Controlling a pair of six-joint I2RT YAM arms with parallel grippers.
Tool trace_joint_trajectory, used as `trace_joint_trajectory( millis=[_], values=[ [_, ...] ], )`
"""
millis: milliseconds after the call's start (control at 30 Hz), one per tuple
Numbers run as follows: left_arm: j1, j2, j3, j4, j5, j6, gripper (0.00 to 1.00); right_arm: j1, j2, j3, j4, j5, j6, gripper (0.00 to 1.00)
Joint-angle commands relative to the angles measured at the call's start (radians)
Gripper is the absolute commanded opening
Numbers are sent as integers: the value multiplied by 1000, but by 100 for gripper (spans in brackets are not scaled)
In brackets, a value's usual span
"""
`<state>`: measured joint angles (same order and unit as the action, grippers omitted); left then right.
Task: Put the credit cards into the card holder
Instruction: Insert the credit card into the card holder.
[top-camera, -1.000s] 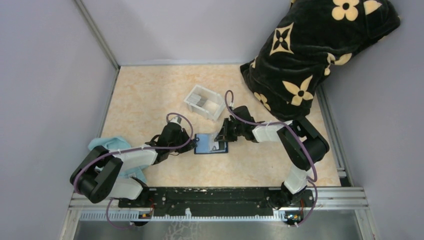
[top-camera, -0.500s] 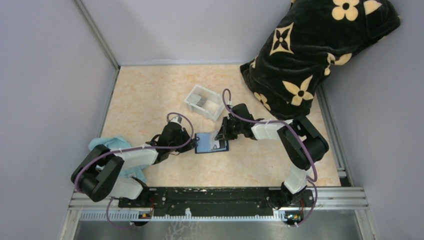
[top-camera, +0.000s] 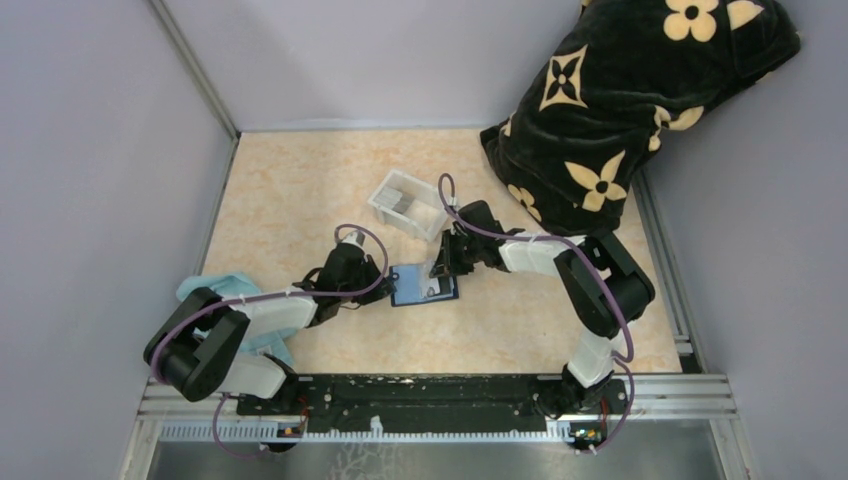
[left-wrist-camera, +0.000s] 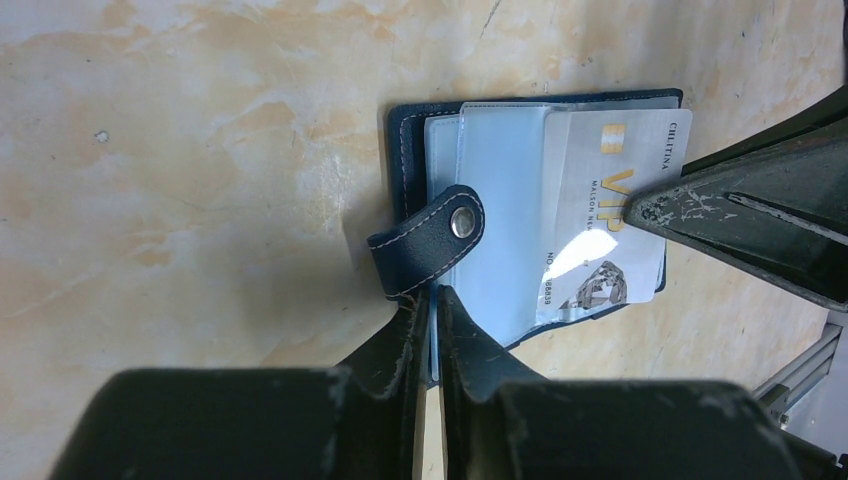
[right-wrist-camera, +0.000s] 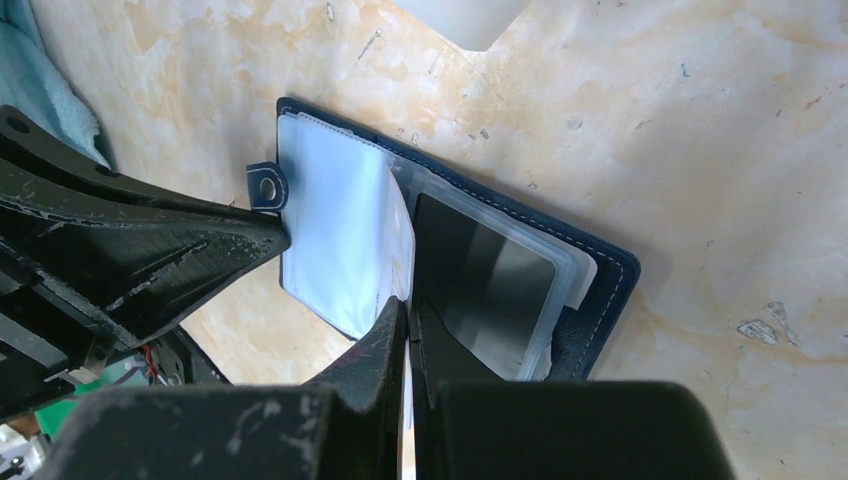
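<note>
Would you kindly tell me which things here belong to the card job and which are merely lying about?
For the job: card holder, VIP credit card, grey cards in the white tray.
Lying about: teal cloth, black flowered cushion.

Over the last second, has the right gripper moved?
Yes. The right gripper has edged up-left in the top view, nearer the white tray, while the left gripper holds the card holder.

Navy-blue folding leather card holder lies open mid-table on the tan marbled tabletop. Silver plastic credit card sits in its right half, partly sticking out. White rectangular plastic tray stands just behind. Black flower-patterned cushion fills the far right corner. Pale blue cloth lies near left, under the left arm.
</note>
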<state>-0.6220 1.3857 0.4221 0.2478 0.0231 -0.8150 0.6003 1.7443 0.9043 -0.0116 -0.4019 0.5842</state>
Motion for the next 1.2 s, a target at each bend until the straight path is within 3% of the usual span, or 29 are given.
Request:
trace_joint_trajectory(
  millis=[0, 1167],
  values=[
    [-4, 36, -12, -98, -15, 35, 13, 9, 22, 36, -29, 64, -49, 0],
    [-5, 48, -25, -82, -2, 29, 13, 37, 30, 111, -106, 121, -103, 0]
  ],
)
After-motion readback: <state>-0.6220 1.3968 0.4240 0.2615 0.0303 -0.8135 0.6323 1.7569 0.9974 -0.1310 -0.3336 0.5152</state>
